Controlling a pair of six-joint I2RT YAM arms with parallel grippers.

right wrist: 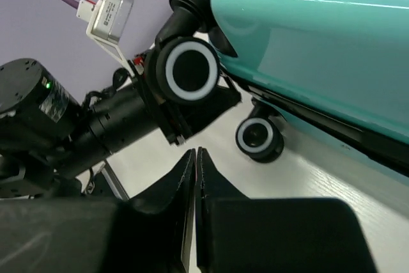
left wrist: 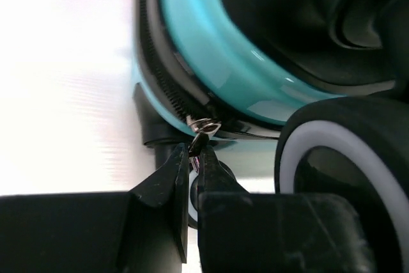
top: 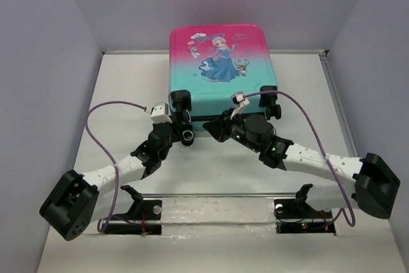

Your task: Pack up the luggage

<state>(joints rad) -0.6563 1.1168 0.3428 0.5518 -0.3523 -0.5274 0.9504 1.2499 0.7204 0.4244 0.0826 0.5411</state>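
The luggage [top: 220, 62] lies flat and closed at the back of the table, princess print up, wheels toward me. Its teal shell is at the upper right of the left wrist view [left wrist: 211, 49] and the right wrist view [right wrist: 319, 43]. My left gripper [top: 179, 121] is at the near-left wheel corner. In the left wrist view it [left wrist: 195, 151] is shut on the silver zipper pull [left wrist: 203, 127] on the black zipper track. My right gripper [top: 215, 127] sits at the luggage's near edge, just right of the left one. It [right wrist: 195, 155] is shut and empty above the table.
Black wheels with white rings stand close to both grippers [left wrist: 345, 158] [right wrist: 189, 70] [right wrist: 258, 137]. The left arm [right wrist: 64, 132] lies right beside the right gripper. Grey walls [top: 38, 62] enclose the table on three sides. The arm bases' rail [top: 217, 206] runs along the near edge.
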